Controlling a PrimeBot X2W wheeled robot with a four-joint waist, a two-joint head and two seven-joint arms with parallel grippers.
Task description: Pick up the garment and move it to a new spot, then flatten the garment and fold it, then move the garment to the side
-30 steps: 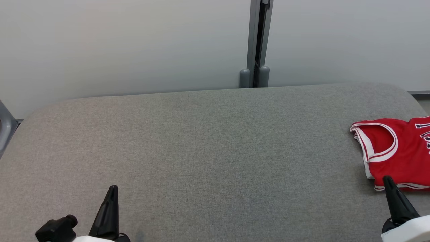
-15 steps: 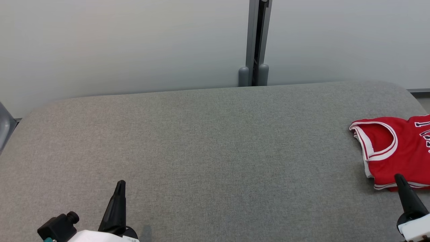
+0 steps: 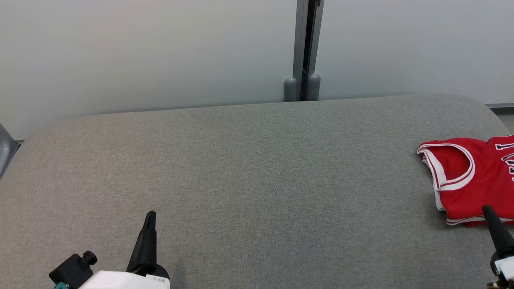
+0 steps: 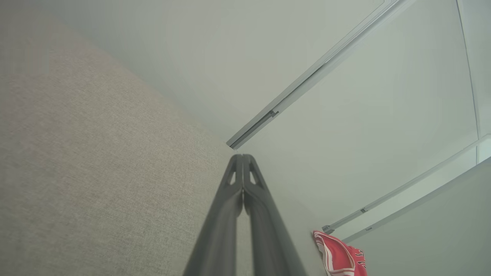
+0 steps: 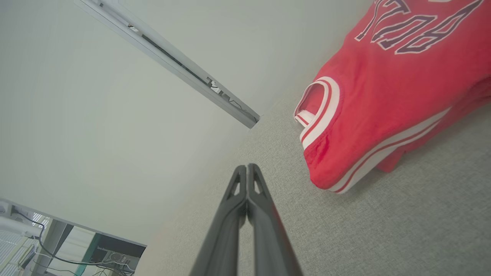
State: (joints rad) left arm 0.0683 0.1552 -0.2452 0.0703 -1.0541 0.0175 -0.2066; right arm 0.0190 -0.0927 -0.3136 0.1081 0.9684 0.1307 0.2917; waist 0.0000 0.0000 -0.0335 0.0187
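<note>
Red garment [image 3: 470,188] hugs right table [image 3: 257,180] edge; left pincer [image 3: 150,216] and right pincer [image 3: 487,209] clenched, empty.

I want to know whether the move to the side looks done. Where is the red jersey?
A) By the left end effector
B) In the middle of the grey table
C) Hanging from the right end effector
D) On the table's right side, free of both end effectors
D: the red jersey lies on the right side of the grey table. The right wrist view shows the right end effector shut and apart from it.
</note>
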